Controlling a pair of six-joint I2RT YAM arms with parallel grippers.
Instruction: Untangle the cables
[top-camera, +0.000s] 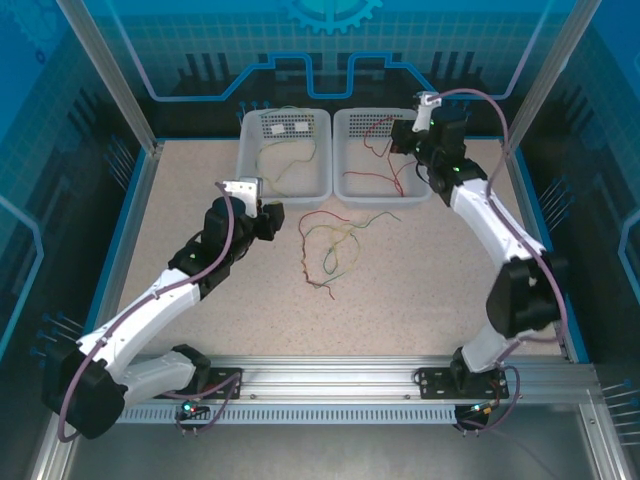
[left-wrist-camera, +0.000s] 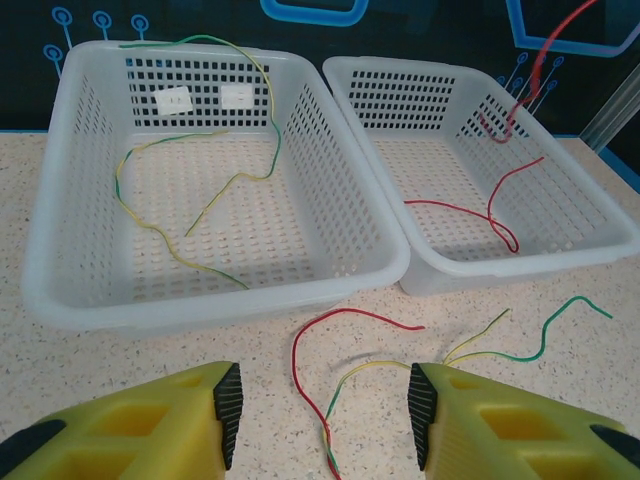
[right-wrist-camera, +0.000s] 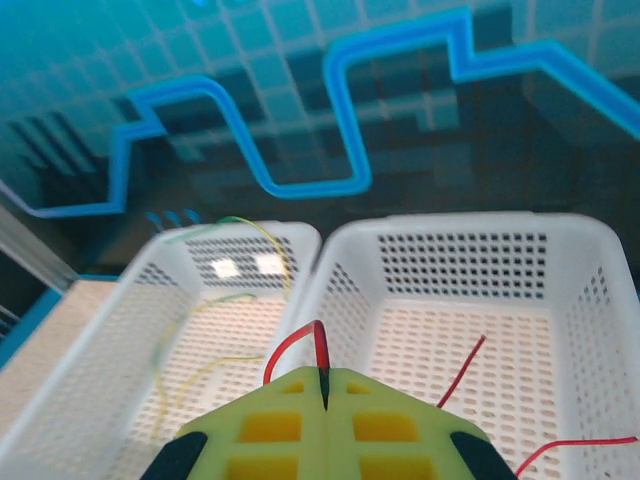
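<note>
**Entry: cables, part-sorted**

- Loose tangle (top-camera: 330, 245): red, green and yellowish strands crossed over one another, lying on the bench (top-camera: 180, 190) just in front of the two baskets, between the arms.
- Left claw (left-wrist-camera: 323, 415): fingers apart with nothing held, well above the near end of the tangle.
- Right claw (right-wrist-camera: 323, 372): fingers together, clamped on a red cable (right-wrist-camera: 290, 345), above the right basket (right-wrist-camera: 480, 250), which already held other red strands.
- Left basket (left-wrist-camera: 60, 200): held a green-yellow cable (left-wrist-camera: 118, 185), with one end draped over the rear rim.

**Hazards, as judged:**

- The strands under the left claw lay close and overlapping. Closing there could pinch two or three at once and lift the whole knot rather than one cable.
- The wires were thin and springy. A single strand could slip from the pads or whip aside.
- The red cable could cling to the right claw on release, or spring over the basket wall.
- The draped end on the rear rim could slide out if the left basket were nudged.
</note>
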